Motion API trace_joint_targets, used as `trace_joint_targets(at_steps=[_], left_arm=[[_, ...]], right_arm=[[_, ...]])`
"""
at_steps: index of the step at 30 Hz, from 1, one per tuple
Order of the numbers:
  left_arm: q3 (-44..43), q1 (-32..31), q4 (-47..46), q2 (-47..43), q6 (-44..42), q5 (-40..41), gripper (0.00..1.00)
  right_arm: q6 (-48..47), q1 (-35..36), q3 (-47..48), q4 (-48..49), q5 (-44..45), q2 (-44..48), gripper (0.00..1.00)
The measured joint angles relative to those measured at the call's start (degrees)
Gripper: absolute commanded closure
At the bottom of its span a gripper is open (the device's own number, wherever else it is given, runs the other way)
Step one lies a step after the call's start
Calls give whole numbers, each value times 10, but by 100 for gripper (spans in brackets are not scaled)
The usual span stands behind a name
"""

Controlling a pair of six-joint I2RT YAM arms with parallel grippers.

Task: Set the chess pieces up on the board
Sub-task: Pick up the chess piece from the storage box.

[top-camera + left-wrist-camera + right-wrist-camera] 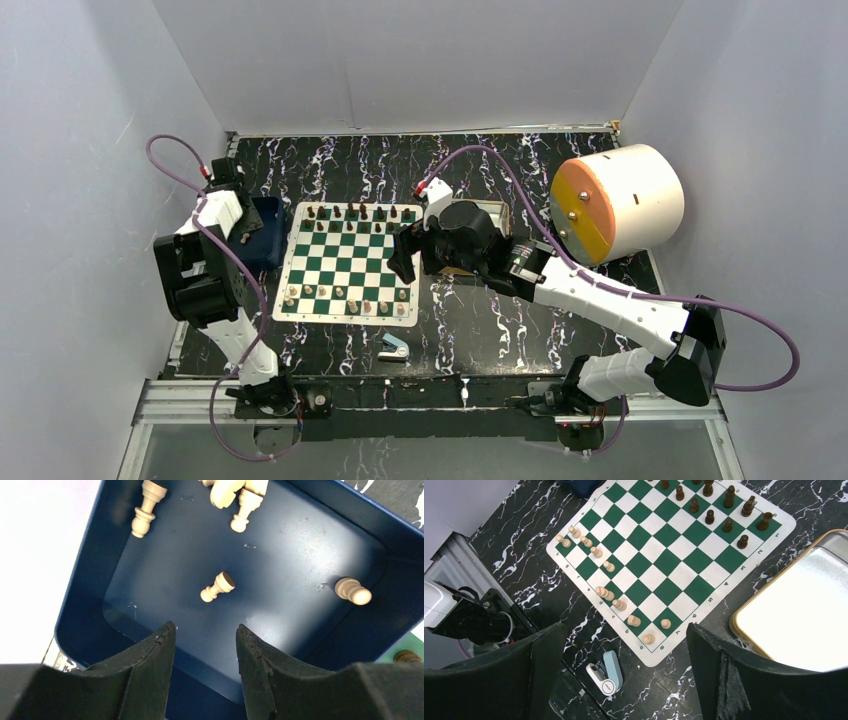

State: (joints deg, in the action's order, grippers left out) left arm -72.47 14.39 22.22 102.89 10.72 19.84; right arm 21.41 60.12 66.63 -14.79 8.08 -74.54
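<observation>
The pale pawn (217, 587) lying mid-frame looks light, smooth and apt to roll; pinch its slim stem. Left pincer (205, 626) hangs half-parted and empty; right pincer (625, 630) gapes wide.

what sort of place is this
Probably a robotics lab test cell: plain white walls enclose a black marbled table, two robot arms are bolted at its near edge, with a chess board laid out.

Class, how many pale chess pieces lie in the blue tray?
6 pale pieces in the blue tray: one upper left, three together at the top edge, one mid-floor, one by the right wall. Others may be cut off above.
</observation>
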Motion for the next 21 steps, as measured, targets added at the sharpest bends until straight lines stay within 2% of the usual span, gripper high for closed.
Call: trace_joint_targets(at_steps=[15, 21], left_arm=[[-42, 17, -12, 76, -40, -28, 58], [-68, 17, -5, 110, -49, -39, 63]], right_arm=[[-40, -1, 0, 3, 37, 0, 1], [-47, -1, 0, 3, 40, 0, 1]])
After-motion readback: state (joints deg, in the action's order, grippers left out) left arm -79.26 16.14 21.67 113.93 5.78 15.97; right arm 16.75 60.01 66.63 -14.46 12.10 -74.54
